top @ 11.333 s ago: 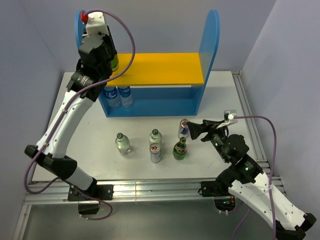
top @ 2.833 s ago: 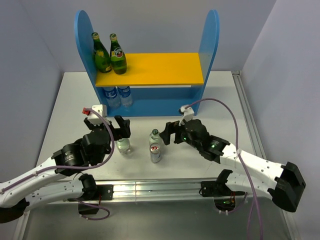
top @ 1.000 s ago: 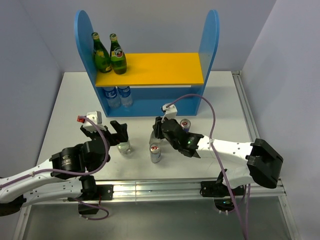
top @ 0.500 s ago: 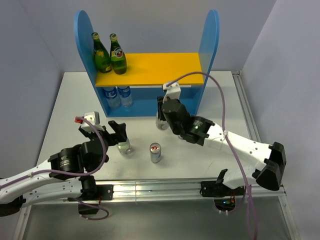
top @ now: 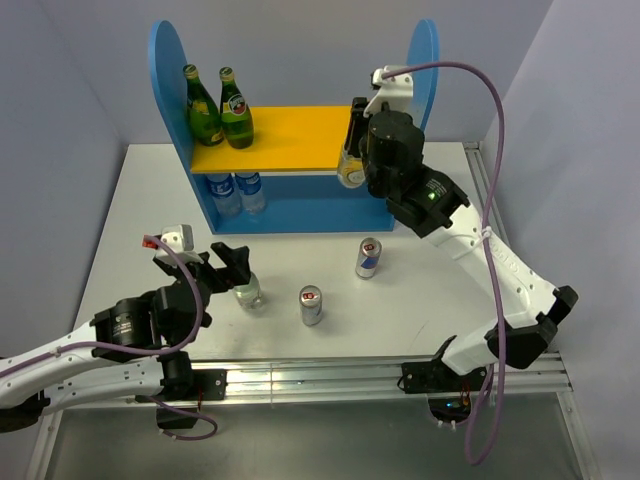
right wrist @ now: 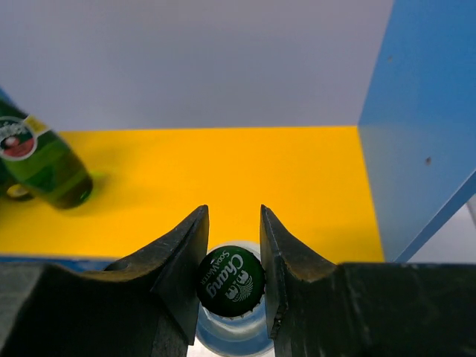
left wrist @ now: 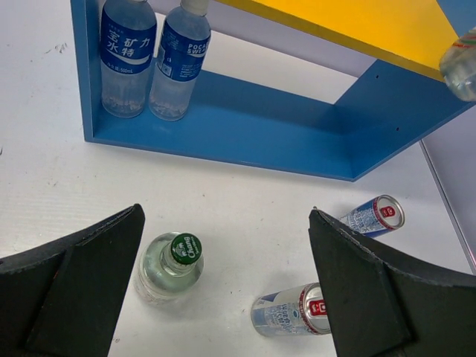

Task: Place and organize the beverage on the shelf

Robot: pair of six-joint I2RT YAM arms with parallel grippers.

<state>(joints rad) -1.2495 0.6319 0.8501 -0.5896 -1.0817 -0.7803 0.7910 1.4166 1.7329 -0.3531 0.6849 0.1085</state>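
The shelf stands at the back of the surface, and every place below is given from it. The right pincer is clamped on the neck of a clear green-capped bottle, just under the cap. This bottle is held upright just in front of the yellow top board, toward the shelf's right side panel. In the left wrist view its lower part is seen hanging in front of the board's front edge, not resting on the board.

Two dark green glass bottles are stood side by side at the left end of the top board, against the left side panel. Two blue-labelled water bottles are stood in the left corner of the shelf's lower tier.

The left pincer is held with its fingers wide apart, nothing being gripped, in front of the shelf's left half. A second clear green-capped bottle is stood on the surface just below it, between the fingers as seen from the wrist but touched by neither. The silver-red can is stood in front of the shelf's middle, well apart from it. The blue-silver can is stood nearer the shelf, before its right half.
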